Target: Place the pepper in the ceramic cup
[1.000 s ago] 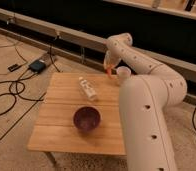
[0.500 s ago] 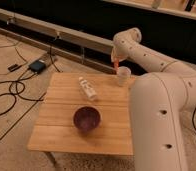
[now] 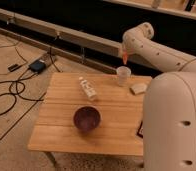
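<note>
Directly above the ceramic cup (image 3: 123, 76), the claw (image 3: 124, 52) hangs clamped on the pepper (image 3: 124, 59).

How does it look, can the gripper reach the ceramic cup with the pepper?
Probably yes. The gripper, shut on the pepper, hangs well above the ceramic cup, whose mouth is open; the plastic bottle and beige block lie aside.

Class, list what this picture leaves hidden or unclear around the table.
Camera view:
- Inside the ceramic cup: hidden by its wall, below the gripper holding the pepper.
- Dark object at the table edge: partly behind the robot arm.
- Bottle label: too small to read.
</note>
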### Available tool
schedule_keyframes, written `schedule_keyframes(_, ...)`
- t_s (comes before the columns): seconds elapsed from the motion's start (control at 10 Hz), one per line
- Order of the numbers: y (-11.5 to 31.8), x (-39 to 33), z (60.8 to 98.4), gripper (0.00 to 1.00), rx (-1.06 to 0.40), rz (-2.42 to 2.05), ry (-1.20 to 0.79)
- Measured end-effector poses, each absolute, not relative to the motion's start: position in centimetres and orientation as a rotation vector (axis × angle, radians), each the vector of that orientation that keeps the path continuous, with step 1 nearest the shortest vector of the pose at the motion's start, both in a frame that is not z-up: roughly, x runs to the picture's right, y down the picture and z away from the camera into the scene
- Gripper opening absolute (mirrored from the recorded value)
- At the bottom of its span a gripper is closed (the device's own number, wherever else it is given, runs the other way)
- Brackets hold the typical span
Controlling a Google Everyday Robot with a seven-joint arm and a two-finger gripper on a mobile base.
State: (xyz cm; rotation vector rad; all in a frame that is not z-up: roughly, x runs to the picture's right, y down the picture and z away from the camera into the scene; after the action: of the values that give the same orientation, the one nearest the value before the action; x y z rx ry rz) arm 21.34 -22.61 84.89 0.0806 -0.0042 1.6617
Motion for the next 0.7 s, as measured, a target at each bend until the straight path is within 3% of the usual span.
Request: schedule_keyframes(0.7,-22.76,22.03,84.43,0.0,0.095,1.672,-0.008)
